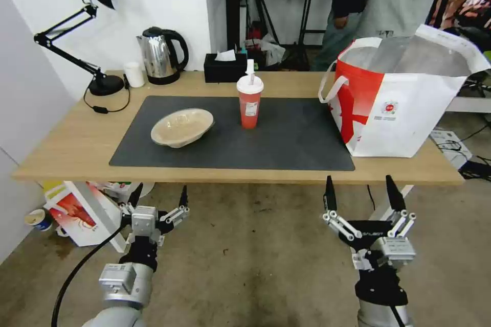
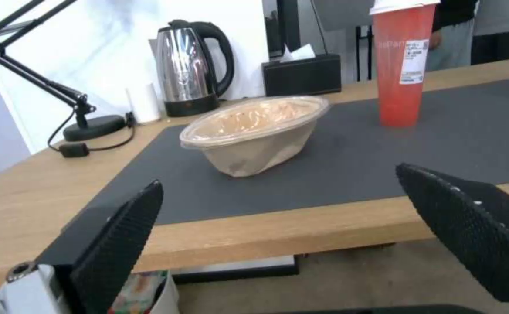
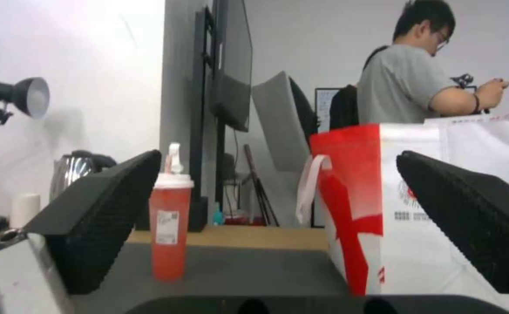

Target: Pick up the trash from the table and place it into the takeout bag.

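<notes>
Two trash items stood on the dark grey mat (image 1: 286, 133): one shallow beige bowl (image 1: 181, 126) tilted at left-centre, one red drink cup (image 1: 249, 101) upright beside it, straw up. The takeout bag (image 1: 404, 102) sat at the table's (image 1: 76, 138) right end, mouth open upward. Left gripper (image 1: 159, 198) and right gripper (image 1: 361, 193) hung below the near edge, jaws spread, empty, over bare floor.

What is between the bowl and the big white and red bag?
The red drink cup stands on the dark mat between the beige bowl and the takeout bag, touching neither. The head view shows it.
</notes>
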`<state>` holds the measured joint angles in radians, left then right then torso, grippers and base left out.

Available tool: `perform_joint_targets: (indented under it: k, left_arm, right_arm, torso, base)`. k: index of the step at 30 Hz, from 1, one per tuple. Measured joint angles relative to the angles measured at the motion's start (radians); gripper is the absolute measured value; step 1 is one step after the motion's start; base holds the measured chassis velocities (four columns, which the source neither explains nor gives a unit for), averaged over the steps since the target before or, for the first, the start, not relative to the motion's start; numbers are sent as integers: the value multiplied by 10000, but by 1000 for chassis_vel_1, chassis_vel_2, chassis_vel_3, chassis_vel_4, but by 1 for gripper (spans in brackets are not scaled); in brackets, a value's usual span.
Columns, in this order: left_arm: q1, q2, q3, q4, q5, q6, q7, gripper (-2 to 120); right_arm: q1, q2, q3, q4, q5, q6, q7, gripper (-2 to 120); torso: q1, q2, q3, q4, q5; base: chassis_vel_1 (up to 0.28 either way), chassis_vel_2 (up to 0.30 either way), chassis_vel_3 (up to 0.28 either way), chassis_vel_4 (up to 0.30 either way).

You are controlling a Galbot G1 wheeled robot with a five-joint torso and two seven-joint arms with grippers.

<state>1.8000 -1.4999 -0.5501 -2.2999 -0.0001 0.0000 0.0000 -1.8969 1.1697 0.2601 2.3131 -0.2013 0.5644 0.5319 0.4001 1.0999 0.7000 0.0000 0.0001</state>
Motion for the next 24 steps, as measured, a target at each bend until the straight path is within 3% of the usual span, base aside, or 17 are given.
perform_joint_targets:
  k: [24]
  left_arm:
    - [0,0,1,0,0,0,0,100]
  right_arm:
    - [-33,-39,-128,-212,-97,158,172,100]
  torso:
    - [-1,0,0,0,-1]
  base:
    - [0,0,0,0]
